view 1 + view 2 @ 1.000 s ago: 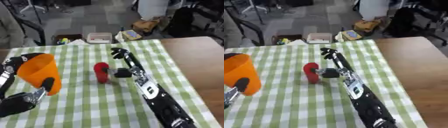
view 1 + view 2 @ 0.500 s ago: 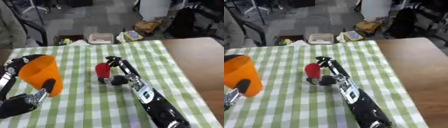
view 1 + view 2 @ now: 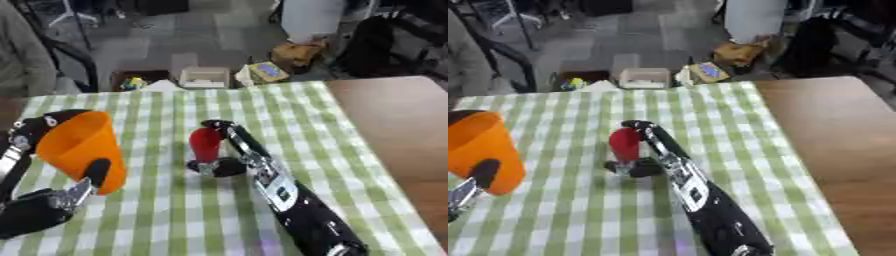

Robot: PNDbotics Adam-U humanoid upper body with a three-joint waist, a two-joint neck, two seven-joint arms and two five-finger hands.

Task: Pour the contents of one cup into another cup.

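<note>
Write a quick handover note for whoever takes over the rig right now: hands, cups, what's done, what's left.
Left hand: curled round the orange cup, holding it tilted at the left of the checked cloth.
Right hand: around the small red cup mid-cloth, fingers behind it, thumb in front low down.
Done: both cups are in hand.
Left: bring the cups together and pour one into the other. The contents of neither cup are visible.

No text can be read; a white mark on the right forearm [image 3: 282,189] is blurred
</note>
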